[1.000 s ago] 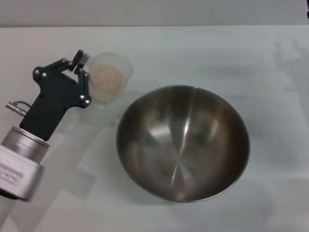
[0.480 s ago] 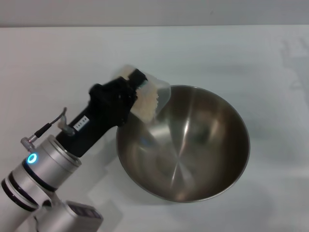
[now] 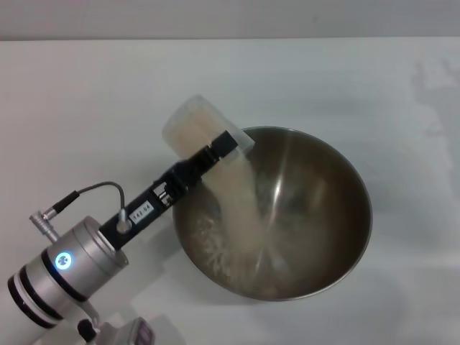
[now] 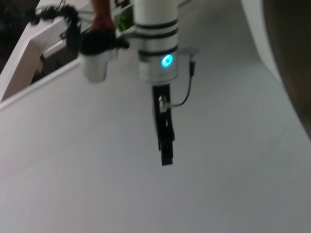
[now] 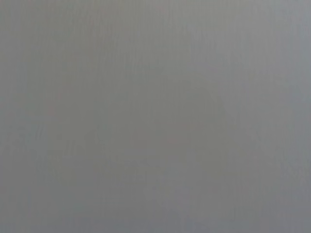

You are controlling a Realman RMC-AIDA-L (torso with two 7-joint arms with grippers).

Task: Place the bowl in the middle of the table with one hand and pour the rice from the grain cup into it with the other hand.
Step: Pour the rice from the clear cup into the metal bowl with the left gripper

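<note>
Head view: the grain cup (image 3: 205,136) is tipped right over at the far-left rim of the bowl (image 3: 338,215), and the rice (image 3: 241,205) is streaming down into it, some already heaped at the bottom. The bowl sits about mid-table (image 3: 86,86). The left gripper (image 3: 219,147) has its jaws clamped on the cup. So we're mid-pour; next I'd guess it just needs holding the tilt until it's empty. There's a small white label on the gripper body, unreadable. The right gripper is showing only in the left wrist view.
</note>
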